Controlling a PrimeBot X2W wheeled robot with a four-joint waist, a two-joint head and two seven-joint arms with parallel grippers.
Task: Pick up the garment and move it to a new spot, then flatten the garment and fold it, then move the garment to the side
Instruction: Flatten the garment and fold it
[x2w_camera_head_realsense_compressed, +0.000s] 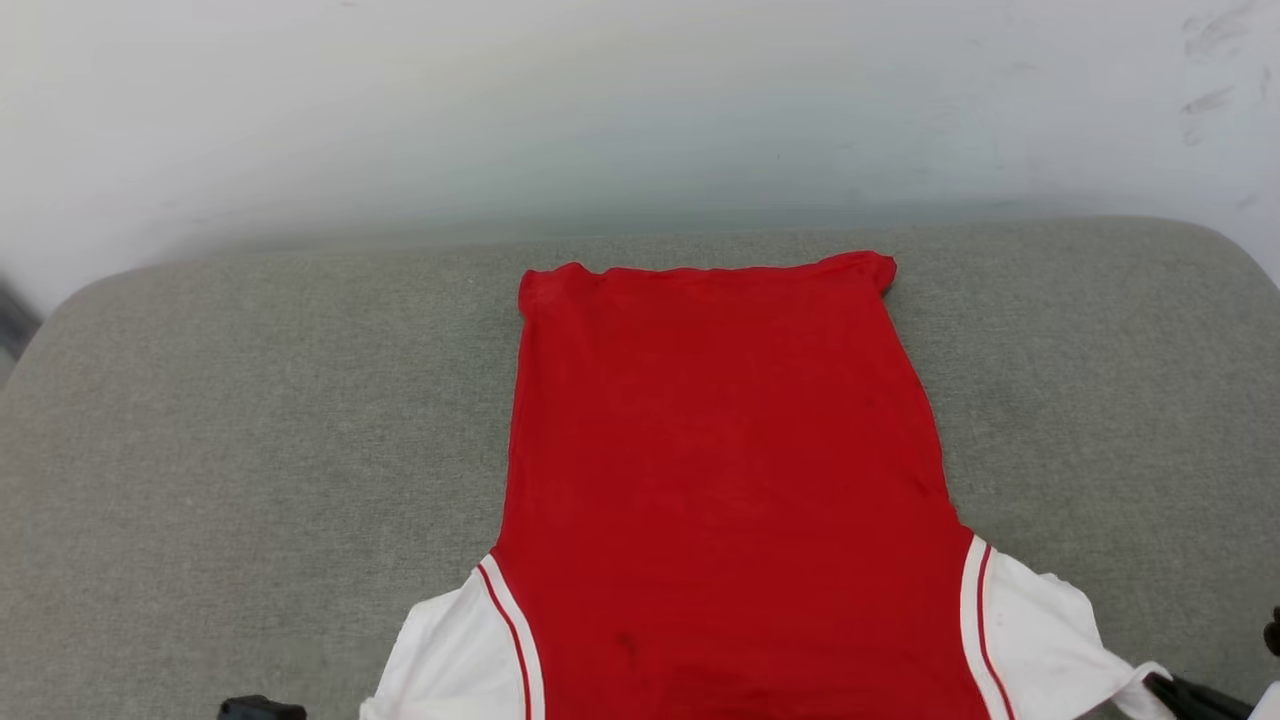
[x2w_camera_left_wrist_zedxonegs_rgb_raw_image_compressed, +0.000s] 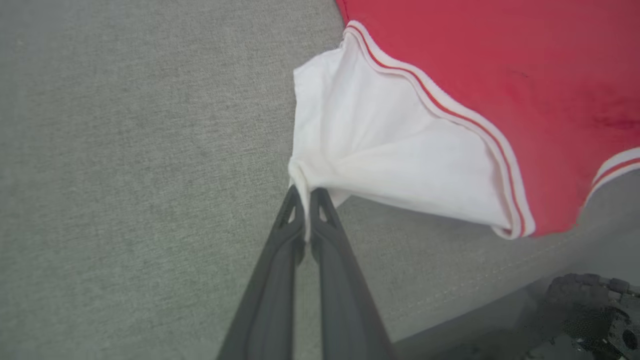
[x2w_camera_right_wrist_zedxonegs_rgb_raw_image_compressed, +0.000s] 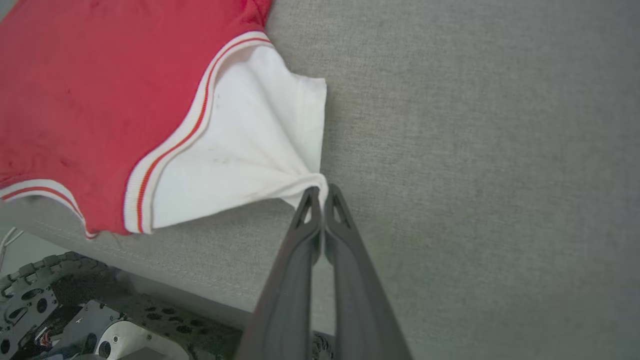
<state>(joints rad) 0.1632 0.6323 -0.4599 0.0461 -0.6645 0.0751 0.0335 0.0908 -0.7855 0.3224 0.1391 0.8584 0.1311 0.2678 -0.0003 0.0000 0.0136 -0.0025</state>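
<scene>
Two arms reach forward low over the near edge of the work surface, one on either side of the garment (x2w_camera_head_realsense_compressed: 720, 450), each with its long dark fingers angled down toward a sleeve. Surface: a grey upholstered cushion (x2w_camera_head_realsense_compressed: 200, 420) with rounded far corners and a stitched front seam, set against a pale wall (x2w_camera_head_realsense_compressed: 640, 100). Part of the robot's dark base (x2w_camera_right_wrist_zedxonegs_rgb_raw_image_compressed: 75, 310) appears below the seam in the wrist views. Garment: spread flat, plain red side up, hem at the far end, white sleeves and striped trim nearest the robot. The left fingers (x2w_camera_left_wrist_zedxonegs_rgb_raw_image_compressed: 302, 215) are pressed together on the outer corner of the left sleeve (x2w_camera_left_wrist_zedxonegs_rgb_raw_image_compressed: 380, 150), the cloth gathered into creases at the tips. The right fingers (x2w_camera_right_wrist_zedxonegs_rgb_raw_image_compressed: 317, 220) are likewise closed tight on the outer corner of the right sleeve (x2w_camera_right_wrist_zedxonegs_rgb_raw_image_compressed: 250, 145). Both pinched corners sit close to the cushion's front edge.
</scene>
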